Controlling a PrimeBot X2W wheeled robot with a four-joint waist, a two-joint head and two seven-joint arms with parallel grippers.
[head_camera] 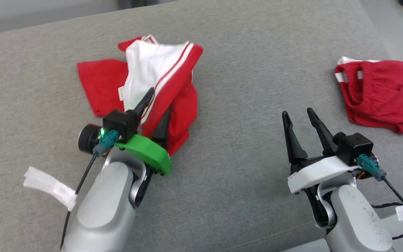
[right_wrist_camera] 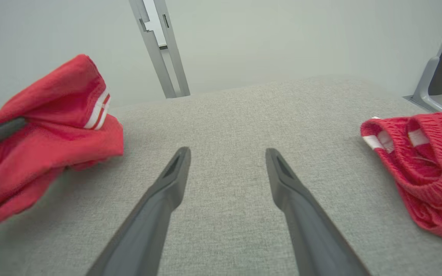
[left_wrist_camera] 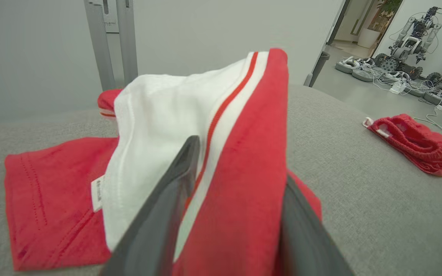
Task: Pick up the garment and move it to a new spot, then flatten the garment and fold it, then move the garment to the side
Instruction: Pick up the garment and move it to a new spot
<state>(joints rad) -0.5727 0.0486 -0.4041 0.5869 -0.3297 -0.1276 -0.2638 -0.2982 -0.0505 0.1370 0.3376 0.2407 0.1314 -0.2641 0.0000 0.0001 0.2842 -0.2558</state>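
Observation:
The garment point(head_camera: 152, 70), red with a white panel and red-and-white stripes, lies crumpled on the grey cushion point(head_camera: 240, 105) at the left centre. A raised red fold of it stands between the two fingers of my left gripper point(head_camera: 159, 101), whose jaws are spread apart. In the left wrist view the garment point(left_wrist_camera: 159, 126) rises right in front, and the fold fills the gap of my left gripper point(left_wrist_camera: 240, 161). My right gripper point(head_camera: 297, 112) hovers open over bare cushion further right, holding nothing. The right wrist view shows my right gripper point(right_wrist_camera: 227, 150) and the garment point(right_wrist_camera: 52, 115) at the left.
A second red piece of clothing point(head_camera: 380, 94) with an elastic waistband lies crumpled at the cushion's right end, also seen as a red heap point(right_wrist_camera: 428, 165). The cushion's front edge runs near my forearms. Metal posts point(left_wrist_camera: 109, 38) stand behind; other robots point(left_wrist_camera: 416, 27) are parked beside a doorway.

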